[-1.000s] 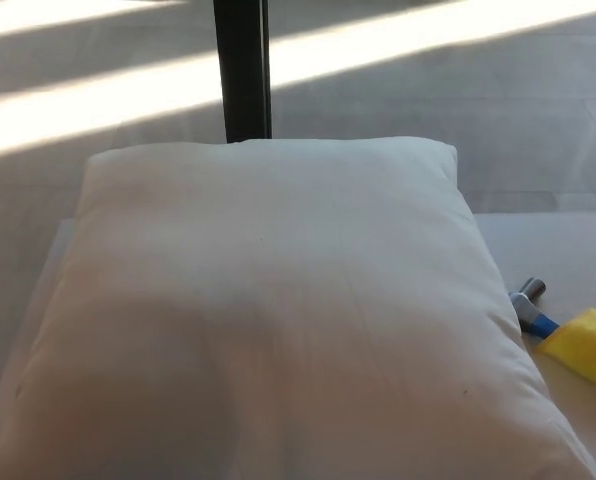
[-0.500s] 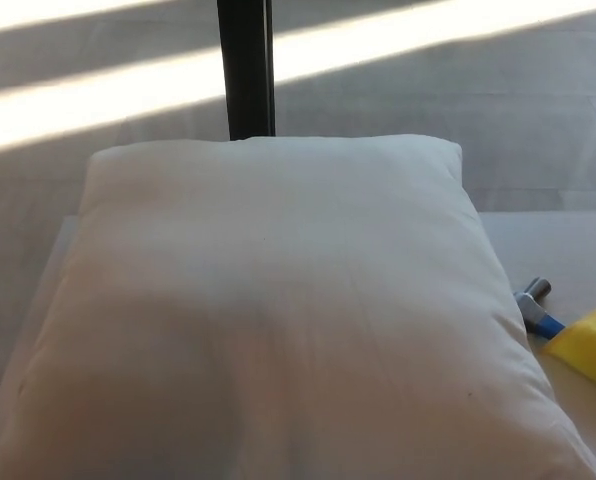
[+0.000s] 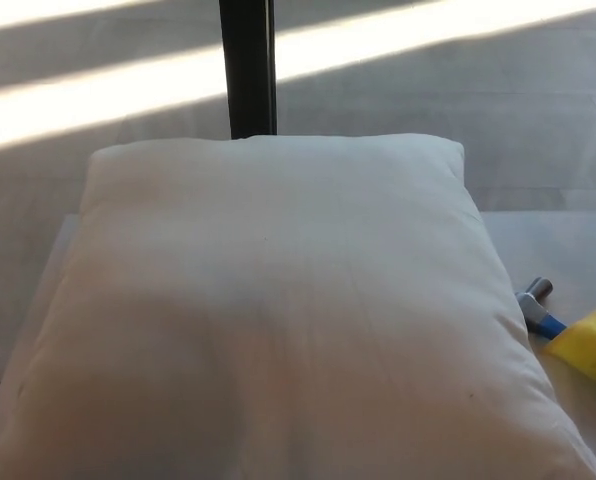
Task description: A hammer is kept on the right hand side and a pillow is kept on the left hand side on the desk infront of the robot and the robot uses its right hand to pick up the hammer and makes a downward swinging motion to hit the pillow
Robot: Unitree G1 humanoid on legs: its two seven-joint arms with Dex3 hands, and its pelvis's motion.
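Head view only. Neither robot hand shows in the frame, no arm or forearm either, so finger state cannot be told for left or right. Big white pillow (image 3: 278, 310) fills most of the picture, lying flat on the pale desk (image 3: 568, 250), its far edge toward the top of frame, near edge cut off by the bottom border. Fabric looks smooth with faint creases, one tiny dark speck near the lower right. A soft shadow covers the near left part of the pillow. Hammer (image 3: 536, 310) lies on the desk at the right, just beside the pillow's right edge, mostly hidden: only a grey metal head end and a short stretch of blue handle are visible. Whether it touches the pillow is unclear. A yellow object (image 3: 590, 346) sits over or against the hammer's handle end at the right border, partly cut off by the frame; can't tell what it is. Nothing holds the hammer, it rests on the desk. Beyond the desk is a grey floor (image 3: 498, 120) with bright diagonal bands of sunlight across it. A dark vertical post (image 3: 248, 65) stands behind the pillow's far edge, slightly left of centre, running up out of frame.
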